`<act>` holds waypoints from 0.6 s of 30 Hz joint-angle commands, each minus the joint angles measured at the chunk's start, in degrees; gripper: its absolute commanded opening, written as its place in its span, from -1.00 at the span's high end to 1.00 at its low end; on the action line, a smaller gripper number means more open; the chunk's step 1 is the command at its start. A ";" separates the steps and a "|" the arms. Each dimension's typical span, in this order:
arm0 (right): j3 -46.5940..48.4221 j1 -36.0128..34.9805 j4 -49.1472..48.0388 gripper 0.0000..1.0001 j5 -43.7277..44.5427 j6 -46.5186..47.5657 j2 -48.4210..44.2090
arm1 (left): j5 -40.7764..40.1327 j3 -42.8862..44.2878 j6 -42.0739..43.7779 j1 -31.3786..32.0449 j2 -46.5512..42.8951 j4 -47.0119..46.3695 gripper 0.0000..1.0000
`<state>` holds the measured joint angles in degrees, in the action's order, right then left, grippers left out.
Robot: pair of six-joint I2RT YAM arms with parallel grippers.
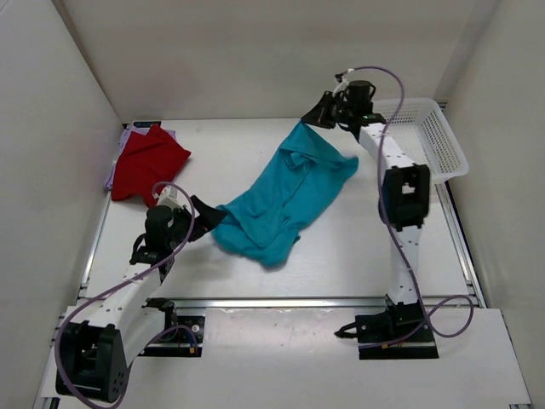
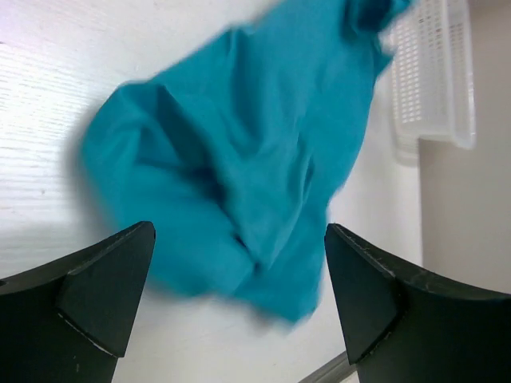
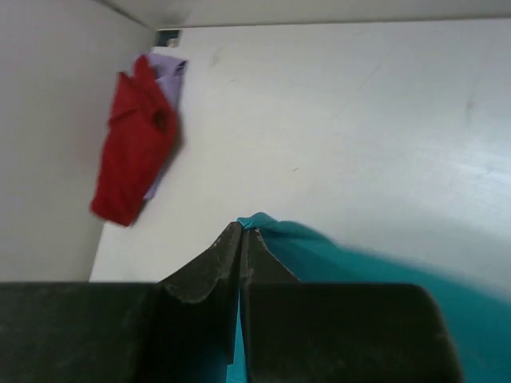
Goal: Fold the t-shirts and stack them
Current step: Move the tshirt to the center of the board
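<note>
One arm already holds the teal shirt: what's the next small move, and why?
Probably ease the left gripper forward and close it on the crumpled near edge of the teal shirt. It hangs open short of that cloth, while the right gripper is shut on the far end, so a second grip could spread it.

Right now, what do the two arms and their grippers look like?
The left arm and right arm have white links, black joints, black bases. The left gripper and right gripper have black, wedge-shaped fingers. A lilac cable loops along each.
</note>
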<state>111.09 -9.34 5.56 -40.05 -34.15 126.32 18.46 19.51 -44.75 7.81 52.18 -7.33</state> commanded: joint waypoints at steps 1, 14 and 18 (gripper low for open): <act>38.97 -3.57 24.01 1.00 5.76 7.95 10.91 | -6.58 3.69 4.58 1.67 -2.87 6.44 -0.95; -23.15 -4.91 0.29 1.00 16.51 10.54 -30.57 | -17.58 23.62 12.76 21.10 21.35 1.89 -0.96; -45.56 -3.57 -8.55 1.00 16.14 5.76 -36.49 | -20.63 32.50 16.61 23.47 31.29 0.57 -0.97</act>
<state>76.49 -14.26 6.13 -26.37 -24.18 88.05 1.43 45.69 -32.01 29.67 79.55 -4.36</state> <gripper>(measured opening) 0.005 0.981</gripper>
